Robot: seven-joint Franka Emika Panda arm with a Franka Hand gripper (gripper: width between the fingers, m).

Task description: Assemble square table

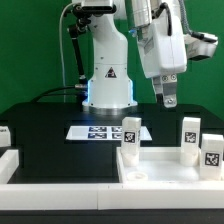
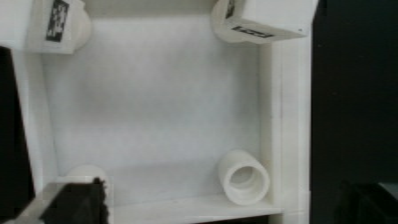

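**Square table: legs partly fitted, arm idle above**

While the gripper (image 1: pixel 166 97) hangs above the work with its jaws spread wide and nothing between them, the lot stands as follows.

Item 1. Square top (image 1: pixel 160 170), white plastic with raised rim, lying rim-up near the front of the black table (image 1: pixel 40 120), towards the exterior view's right. It sits against the low white border rail (image 1: pixel 60 172). In the wrist view the top (image 2: pixel 160 110) fills most of the picture, its inner floor bare.

Item 2. Legs, short and chunky, each tagged. Three stand upright at or in the top: one at the rear corner (image 1: pixel 131 132), one further to the exterior view's right (image 1: pixel 190 136), one at the edge of the picture (image 1: pixel 213 152). Whether each is screwed home or merely set in place cannot be told. The wrist view shows two tagged legs (image 2: pixel 249 22) at the far corners, and an open round socket (image 2: pixel 242 178) with no leg in it.

Item 3. A further white tagged part (image 1: pixel 4 135) at the exterior view's left edge, well apart from the top; possibly the fourth leg.

Item 4. Marker board (image 1: pixel 100 131), flat before the arm's base.

Condition: judged well past halfway; at least one socket remains to be filled.
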